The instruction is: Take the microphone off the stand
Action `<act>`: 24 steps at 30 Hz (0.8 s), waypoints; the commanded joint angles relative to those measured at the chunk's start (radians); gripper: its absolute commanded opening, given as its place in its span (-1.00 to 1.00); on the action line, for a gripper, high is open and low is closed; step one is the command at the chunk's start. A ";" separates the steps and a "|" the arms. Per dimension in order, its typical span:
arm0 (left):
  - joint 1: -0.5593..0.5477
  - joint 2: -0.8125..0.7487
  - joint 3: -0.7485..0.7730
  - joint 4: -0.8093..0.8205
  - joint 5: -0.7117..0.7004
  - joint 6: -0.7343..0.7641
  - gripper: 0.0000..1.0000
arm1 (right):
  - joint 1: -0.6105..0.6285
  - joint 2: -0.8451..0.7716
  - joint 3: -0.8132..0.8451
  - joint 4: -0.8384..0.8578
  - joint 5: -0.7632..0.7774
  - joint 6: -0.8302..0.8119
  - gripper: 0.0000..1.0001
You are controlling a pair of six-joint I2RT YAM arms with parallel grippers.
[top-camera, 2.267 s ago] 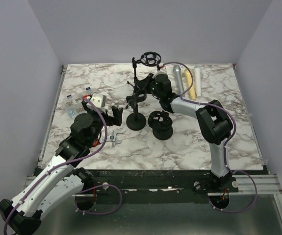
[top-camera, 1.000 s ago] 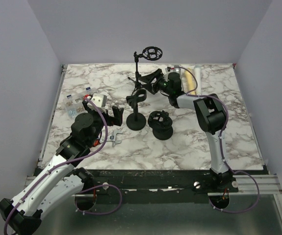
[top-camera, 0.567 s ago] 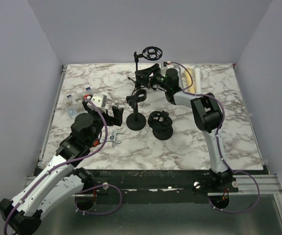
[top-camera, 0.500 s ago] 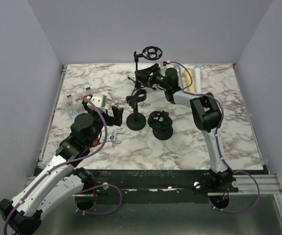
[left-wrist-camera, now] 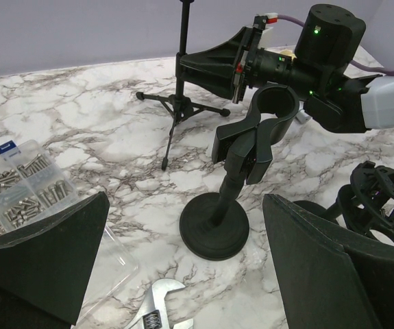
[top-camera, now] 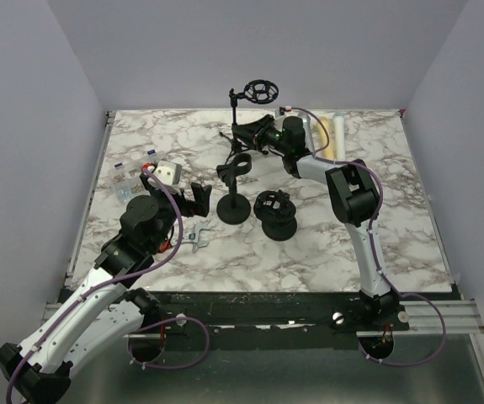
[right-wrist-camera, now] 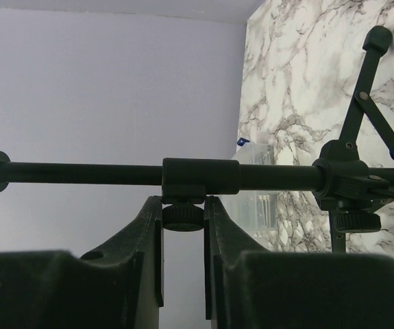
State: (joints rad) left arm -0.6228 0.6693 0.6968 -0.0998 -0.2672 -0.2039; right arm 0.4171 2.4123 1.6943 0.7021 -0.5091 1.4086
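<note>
A thin black tripod stand point(top-camera: 238, 118) stands at the back, with an empty round shock mount point(top-camera: 262, 90) on top. No microphone is distinct in any view. My right gripper point(top-camera: 245, 135) is shut on the small clamp knob point(right-wrist-camera: 183, 217) under the tripod's pole point(right-wrist-camera: 101, 173). A round-base stand point(top-camera: 234, 207) with an empty black clip point(top-camera: 235, 167) stands mid-table; it also shows in the left wrist view point(left-wrist-camera: 214, 226). My left gripper point(top-camera: 198, 199) is wide open and empty just left of that base, its fingers point(left-wrist-camera: 39, 253) on either side of the view.
A second shock mount on a round base point(top-camera: 277, 215) stands right of the clip stand. A silver wrench point(top-camera: 194, 238) lies near my left gripper. A clear screw box point(top-camera: 128, 178) sits at the left. A pale roll point(top-camera: 339, 135) lies at the back right.
</note>
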 commanded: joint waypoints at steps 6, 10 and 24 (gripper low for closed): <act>0.006 -0.013 0.002 0.008 0.016 -0.003 0.97 | 0.001 -0.067 -0.027 -0.080 -0.018 -0.112 -0.99; 0.006 -0.015 0.002 0.009 0.018 -0.004 0.97 | 0.000 -0.136 -0.115 -0.034 -0.066 -0.082 -0.99; 0.006 -0.033 0.000 0.008 0.026 -0.009 0.97 | -0.003 -0.304 -0.335 -0.221 0.012 -0.318 -0.99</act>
State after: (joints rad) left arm -0.6220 0.6525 0.6968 -0.0998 -0.2653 -0.2070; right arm 0.4149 2.1891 1.3922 0.6792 -0.5632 1.2854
